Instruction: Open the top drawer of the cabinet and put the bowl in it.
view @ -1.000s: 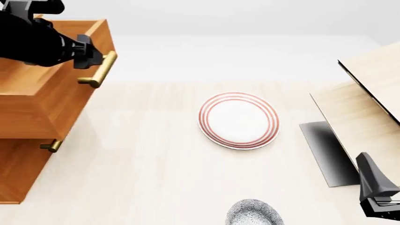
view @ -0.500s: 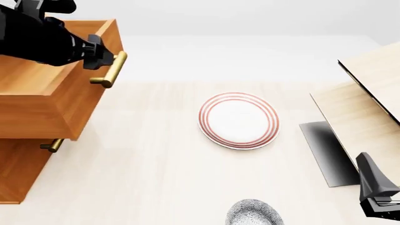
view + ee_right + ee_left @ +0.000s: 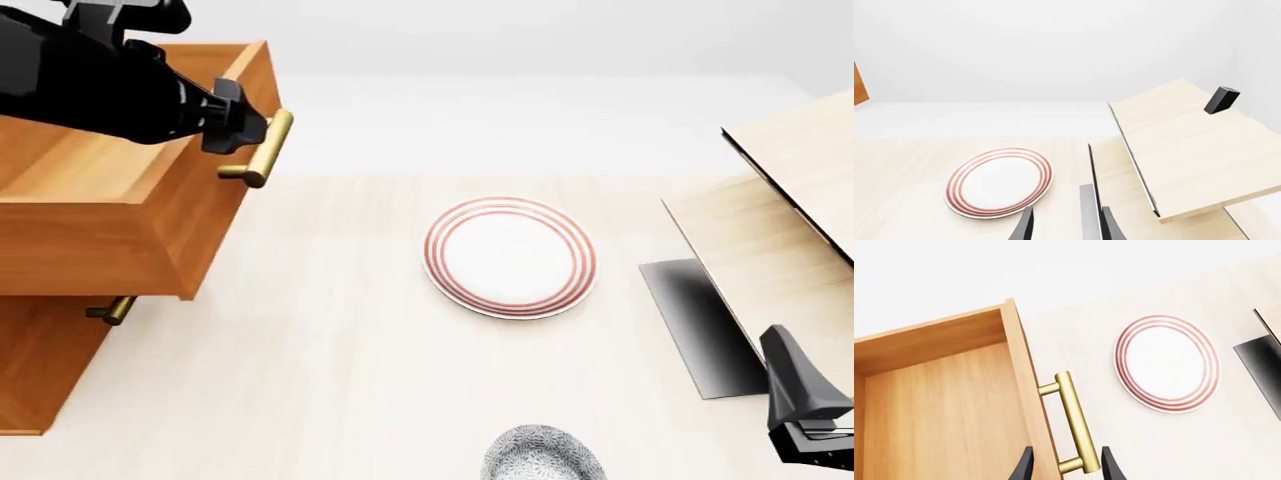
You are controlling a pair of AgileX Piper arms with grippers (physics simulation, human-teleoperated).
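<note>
The cabinet point(image 3: 40, 370) stands at the left with its top drawer point(image 3: 127, 215) pulled well out, the inside point(image 3: 941, 405) empty. My left gripper point(image 3: 240, 128) is open around the drawer's brass handle point(image 3: 263, 148). In the left wrist view the handle point(image 3: 1074, 422) runs between the fingertips point(image 3: 1026, 467) of this gripper point(image 3: 1066, 470). The speckled bowl point(image 3: 541, 456) sits at the near table edge, partly cut off. My right gripper point(image 3: 790, 372) hovers at the near right, open and holding nothing, also seen as the gripper point(image 3: 1067, 227) in the right wrist view.
A white red-ringed plate point(image 3: 510, 257) lies mid-table, between drawer and bowl. A pale light-wood structure point(image 3: 787, 200) with a dark panel point(image 3: 694, 325) stands along the right. A lower drawer handle point(image 3: 110, 310) pokes out below the open drawer.
The top drawer has slid further out toward the right, drawn along by my left gripper on its handle. The right arm, plate and bowl have stayed still.
</note>
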